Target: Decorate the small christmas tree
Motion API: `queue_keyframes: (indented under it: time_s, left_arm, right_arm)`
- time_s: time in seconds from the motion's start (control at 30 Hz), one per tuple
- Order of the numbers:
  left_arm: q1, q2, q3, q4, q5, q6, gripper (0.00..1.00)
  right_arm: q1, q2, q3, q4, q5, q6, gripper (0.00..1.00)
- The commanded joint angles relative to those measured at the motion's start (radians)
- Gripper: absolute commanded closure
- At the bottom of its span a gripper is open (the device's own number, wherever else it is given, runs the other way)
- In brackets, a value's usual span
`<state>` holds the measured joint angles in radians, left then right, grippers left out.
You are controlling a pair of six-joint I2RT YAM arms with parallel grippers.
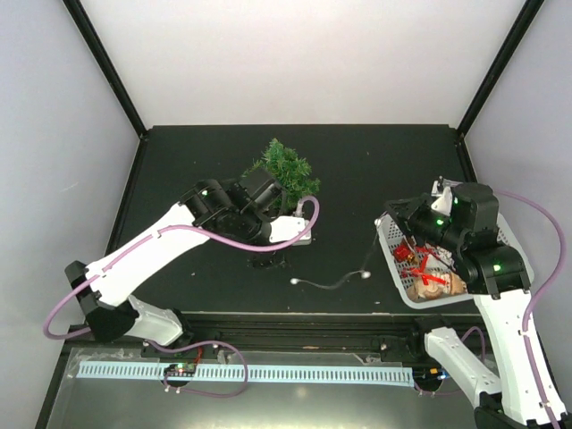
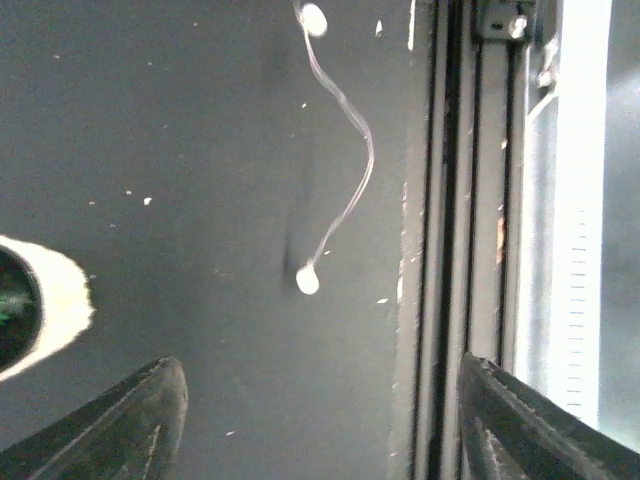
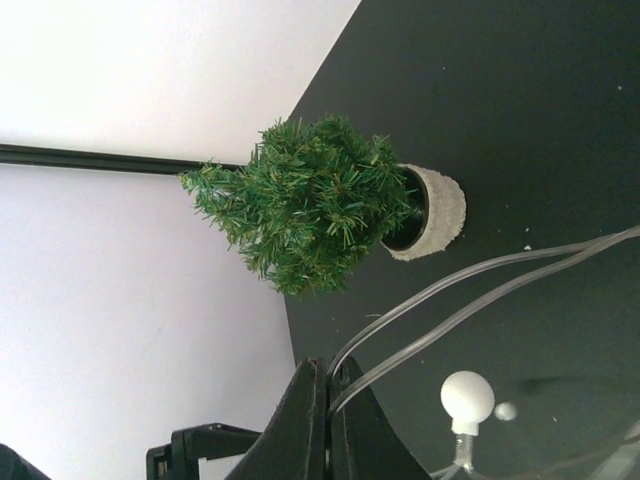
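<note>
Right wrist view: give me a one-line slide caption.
Right gripper shut on a clear light-string wire, white bulb nearby, the small christmas tree beyond on the black table.

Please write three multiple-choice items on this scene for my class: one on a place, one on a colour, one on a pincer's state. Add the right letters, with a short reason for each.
1. Seen from above, where is the white basket relative to the small christmas tree?
A. To its right
B. To its left
C. Behind it

2. What colour is the tree's pot?
A. Red
B. White
C. Blue

3. How is the right pincer?
A. Open and empty
B. Shut on the tree
C. Shut on a clear wire

Answers:
1 A: the top view shows the basket on the table's right side.
2 B: the right wrist view shows a white pot.
3 C: its tips meet with the wire pinched between them.
</note>
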<state>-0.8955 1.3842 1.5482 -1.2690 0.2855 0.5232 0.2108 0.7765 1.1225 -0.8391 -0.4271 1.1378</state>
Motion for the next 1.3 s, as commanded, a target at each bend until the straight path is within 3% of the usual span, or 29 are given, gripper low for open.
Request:
queue_keyframes:
  time_s: [0.0, 0.1, 0.3, 0.73, 0.83, 1.27]
  left_arm:
    - [0.006, 0.031, 0.107, 0.012, 0.076, -0.013, 0.18]
    - [0.01, 0.083, 0.252, -0.001, 0.118, -0.039, 0.06]
    - [0.021, 0.243, 0.55, -0.007, 0.324, -0.156, 0.01]
    - [0.026, 0.499, 0.707, 0.037, 0.594, -0.264, 0.12]
    - [0.024, 0.548, 0.75, 0.054, 0.644, -0.284, 0.15]
    - [0.002, 0.651, 0.828, 0.1, 0.707, -0.319, 0.16]
  right_arm:
    - [-0.001, -0.011, 0.032, -0.03, 0.012, -0.027, 0.99]
    - [-0.001, -0.018, 0.032, -0.026, 0.005, -0.024, 0.99]
    - [-0.001, -0.033, 0.02, 0.001, -0.03, -0.014, 0.99]
    - [0.005, -0.048, -0.028, 0.199, -0.224, 0.049, 0.99]
    - [0.011, -0.045, -0.029, 0.176, -0.234, 0.031, 0.99]
    - [0.014, -0.123, -0.156, 0.216, -0.269, 0.078, 0.99]
